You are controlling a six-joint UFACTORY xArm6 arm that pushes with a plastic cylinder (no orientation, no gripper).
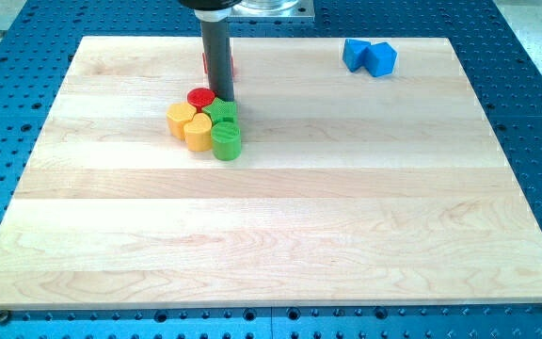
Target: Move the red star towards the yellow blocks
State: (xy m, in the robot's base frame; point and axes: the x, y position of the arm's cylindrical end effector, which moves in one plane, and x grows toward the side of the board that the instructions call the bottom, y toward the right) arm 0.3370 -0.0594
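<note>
The red star (232, 66) lies near the view's top, mostly hidden behind my rod; only red slivers show on either side of it. My tip (222, 98) rests just below the star, touching the top of a cluster of blocks. In that cluster a yellow heart-like block (182, 117) and a yellow block (199, 135) sit at the left and bottom. A red round block (199, 96) is just left of my tip. A green star (221, 112) is right under my tip and a green cylinder (226, 141) lies below it.
Two blue blocks (354, 53) (381, 59) touch each other near the top right of the wooden board (346, 217). A blue perforated table surrounds the board.
</note>
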